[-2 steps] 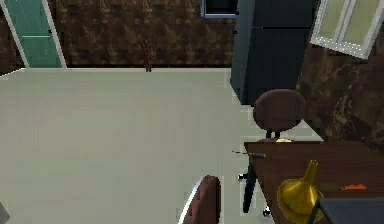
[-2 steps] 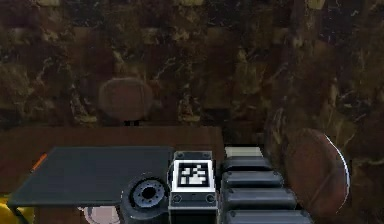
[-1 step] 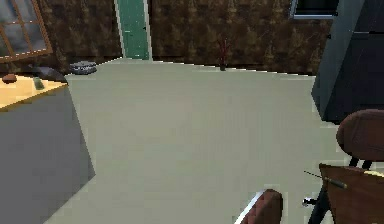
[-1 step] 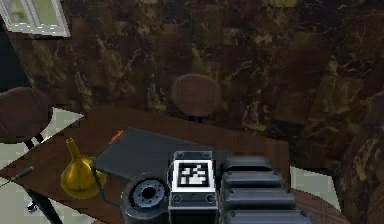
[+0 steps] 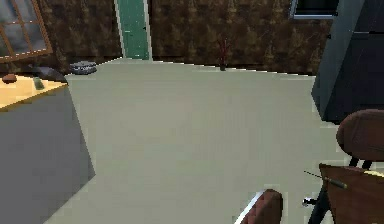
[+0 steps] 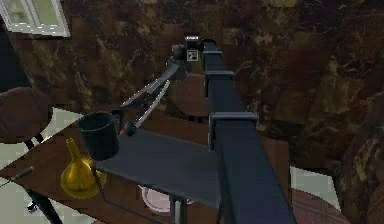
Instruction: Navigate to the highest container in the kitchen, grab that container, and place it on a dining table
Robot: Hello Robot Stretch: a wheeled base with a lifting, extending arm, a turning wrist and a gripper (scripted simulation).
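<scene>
Looking at the arm side view, you have the gripper [image 6: 127, 120] reaching toward 8 o'clock. Its thin fingers end right at a dark cylindrical container [image 6: 97, 138], which stands upright on the brown dining table [image 6: 178, 128]. You cannot tell whether the claw grasps it or is free of it, since the container rests on the tabletop and gives no clue. A yellow flask [image 6: 80, 172] stands just beside the container, at its 6 o'clock. A pale plate [image 6: 155, 197] lies at the view's 6 o'clock, and a brown chair [image 6: 20, 115] is at 9 o'clock. In the forward view a chair back [image 5: 365, 135] shows at 4 o'clock, a dark fridge [image 5: 350, 55] at 2 o'clock and a counter [image 5: 35, 120] at 9 o'clock.

Risks:
- If a finger catches the container's rim, pulling the arm in would drag or tip the container into the flask.
- The container seems close to the table's near edge, though this angle makes that hard to judge; a nudge could send it off.
- Turning the base while the arm is extended would sweep the arm across the tabletop, so lift it clear first.
- Watch the chairs when you drive off.
</scene>
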